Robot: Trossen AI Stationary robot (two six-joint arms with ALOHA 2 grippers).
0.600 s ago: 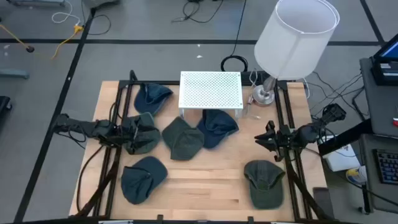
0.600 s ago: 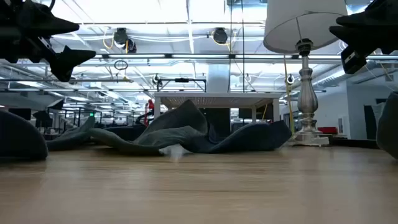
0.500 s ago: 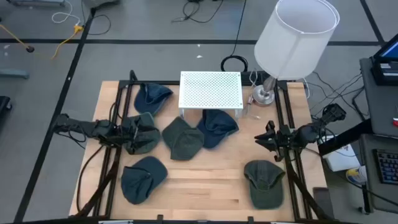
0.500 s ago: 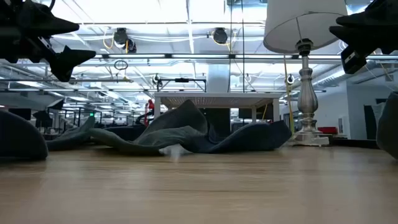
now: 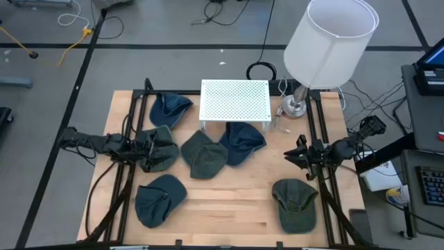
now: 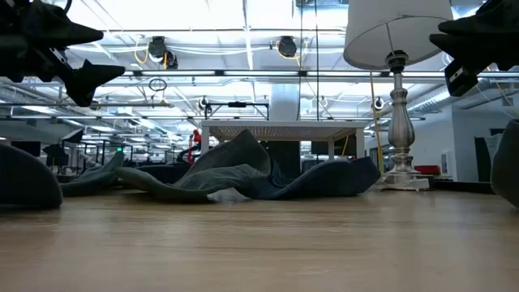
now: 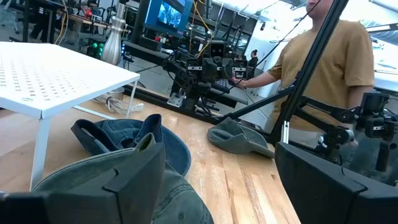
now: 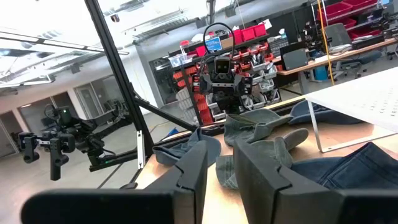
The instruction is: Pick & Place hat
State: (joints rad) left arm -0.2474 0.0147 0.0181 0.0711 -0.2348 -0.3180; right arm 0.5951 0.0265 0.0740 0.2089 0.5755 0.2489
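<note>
Several hats lie crown-up or crumpled on the wooden table (image 5: 229, 215): a blue one (image 5: 168, 107) at the far left, a green one (image 5: 161, 154) at the left, a green one (image 5: 203, 154) and a blue one (image 5: 243, 142) in the middle, a teal one (image 5: 159, 199) near left, a green one (image 5: 295, 203) near right. My left gripper (image 5: 154, 149) hovers wide open above the left green hat (image 7: 93, 186). At the right edge my right gripper (image 5: 290, 157) hangs in the air with its fingers (image 8: 186, 174) only a narrow gap apart and nothing between them.
A white perforated stand (image 5: 234, 101) sits at the far middle, the blue hat partly under it. A lamp (image 5: 326, 42) with a white shade stands at the far right. Bare wood lies along the near middle. A person (image 7: 323, 68) stands beyond the table's right edge.
</note>
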